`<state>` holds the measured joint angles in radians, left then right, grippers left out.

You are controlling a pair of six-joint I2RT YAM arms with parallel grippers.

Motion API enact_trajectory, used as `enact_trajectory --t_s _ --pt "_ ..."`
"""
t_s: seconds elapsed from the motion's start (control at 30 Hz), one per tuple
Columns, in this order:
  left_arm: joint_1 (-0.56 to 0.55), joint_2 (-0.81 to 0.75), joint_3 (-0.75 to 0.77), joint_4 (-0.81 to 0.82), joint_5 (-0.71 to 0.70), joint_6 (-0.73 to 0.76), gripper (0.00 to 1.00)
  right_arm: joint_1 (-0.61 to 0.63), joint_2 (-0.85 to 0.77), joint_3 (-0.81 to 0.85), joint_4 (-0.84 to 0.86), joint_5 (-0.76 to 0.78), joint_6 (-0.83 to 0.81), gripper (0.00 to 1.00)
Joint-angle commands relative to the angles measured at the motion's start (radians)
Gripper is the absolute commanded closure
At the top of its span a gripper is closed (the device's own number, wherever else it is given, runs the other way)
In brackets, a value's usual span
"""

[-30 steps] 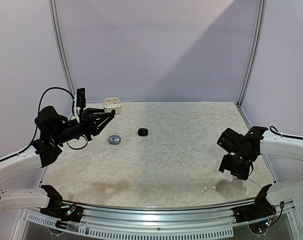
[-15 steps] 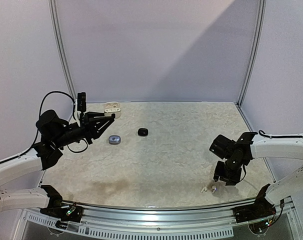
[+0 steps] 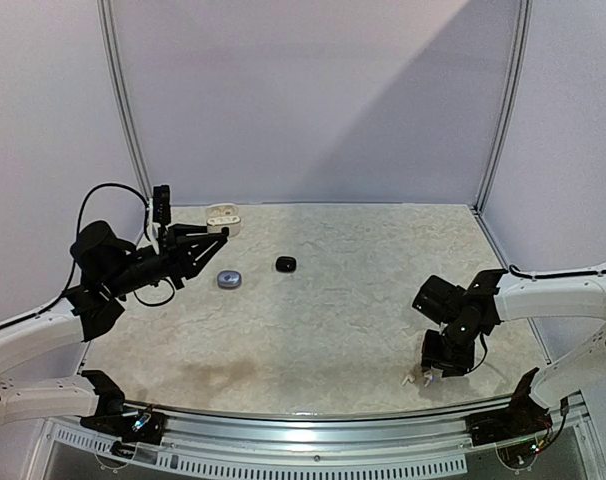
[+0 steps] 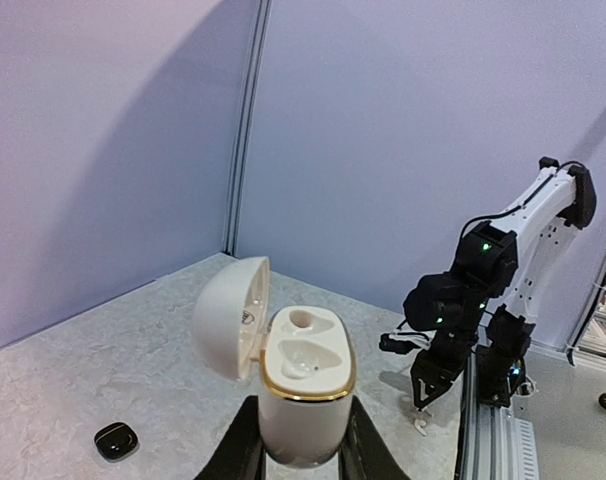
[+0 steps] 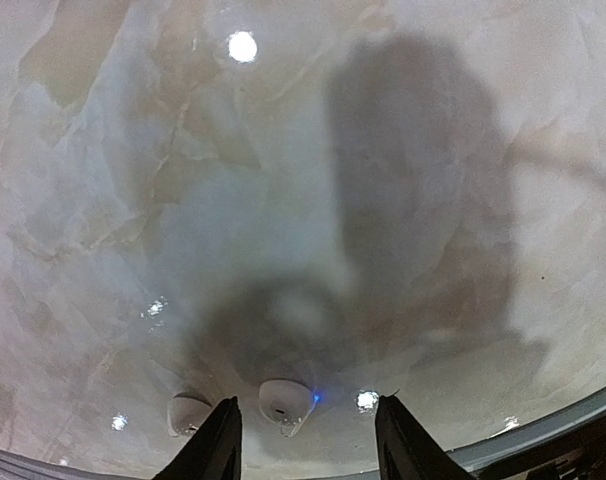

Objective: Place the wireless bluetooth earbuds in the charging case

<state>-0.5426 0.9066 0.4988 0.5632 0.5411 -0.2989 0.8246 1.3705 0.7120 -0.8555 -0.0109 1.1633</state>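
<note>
The right claw (image 5: 305,402) hangs low over the worktop (image 5: 313,150) with its jaws apart, straddling one white earbud (image 5: 284,398). Neither finger looks to be touching it. A second white earbud (image 5: 187,412) lies just outside one finger. Well apart, on the far left of the worktop, the left claw (image 4: 301,425) is clenched on the white charging case (image 4: 305,385), held upright with its lid swung open.

The risk, as I judge it, is that the bud is tiny and rounded (far smaller than the fingers). An off-centre squeeze could squirt it out or flick it toward the worktop's near edge, which is close. The outer finger might also nudge the neighbouring bud.

The claw's shadow doesn't hide the bud's stem or which way it lies. The case's sockets are both bare.
</note>
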Motion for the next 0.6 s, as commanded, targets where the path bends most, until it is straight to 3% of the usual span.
enact_trajectory --t_s 0.0,0.57 --pt "-0.004 -0.026 -0.021 0.0 -0.004 0.018 1.0 0.009 0.028 -0.001 0.009 -0.014 -0.037 0.55" --pt "-0.007 -0.033 -0.027 -0.017 -0.009 0.029 1.0 0.026 0.112 0.029 0.001 -0.015 -0.103 0.72"
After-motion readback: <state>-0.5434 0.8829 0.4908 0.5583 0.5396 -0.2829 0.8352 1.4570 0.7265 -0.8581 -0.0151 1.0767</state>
